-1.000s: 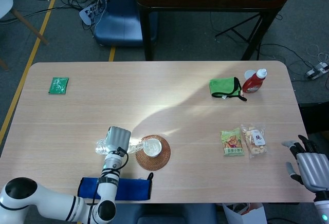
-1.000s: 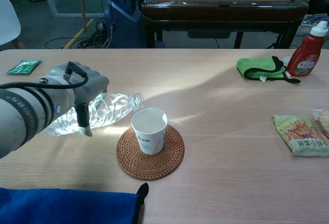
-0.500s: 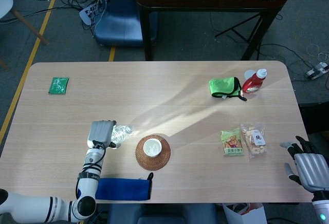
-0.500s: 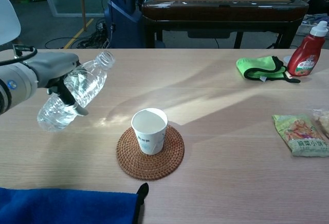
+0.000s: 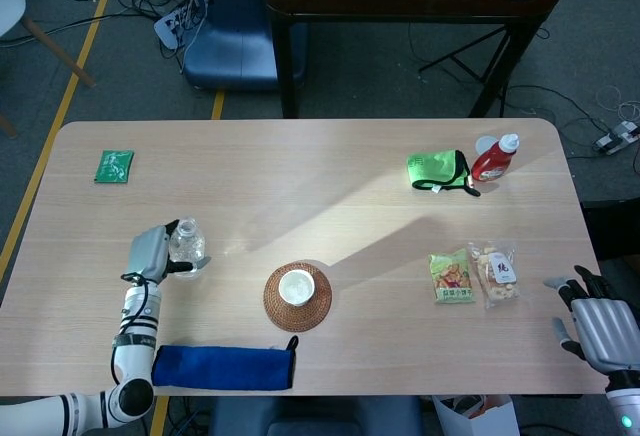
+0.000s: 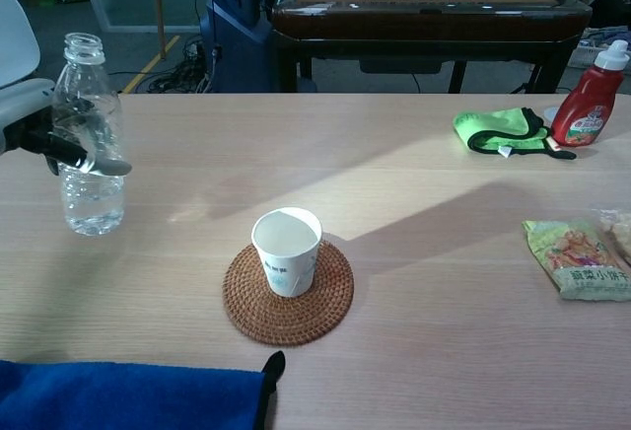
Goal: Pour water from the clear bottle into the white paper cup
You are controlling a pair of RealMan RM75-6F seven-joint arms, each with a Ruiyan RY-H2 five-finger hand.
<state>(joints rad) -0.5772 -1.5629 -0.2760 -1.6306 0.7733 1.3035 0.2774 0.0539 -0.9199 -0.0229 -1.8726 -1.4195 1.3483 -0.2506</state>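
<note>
Wooden table, seen from above in the head view and from its near edge in the chest view. Blue cloth folded along the near edge, left of centre. Left hand now far out at the left side, wrapped around the clear bottle and holding it upright, open mouth at the top, with water only in the lower part. One second ago lying tilted with the neck just beside the cup rim; half a second ago lifted away and slanting; now vertical and well apart from the cup. Round woven coaster near the middle, unmoved. White paper cup upright on the coaster, in the same place as before. Right hand at the near right corner beyond the table edge, fingers spread apart and holding nothing, nearly unchanged. Green cloth and red sauce bottle at the far right. Two snack packets at the right, small green sachet at the far left.
</note>
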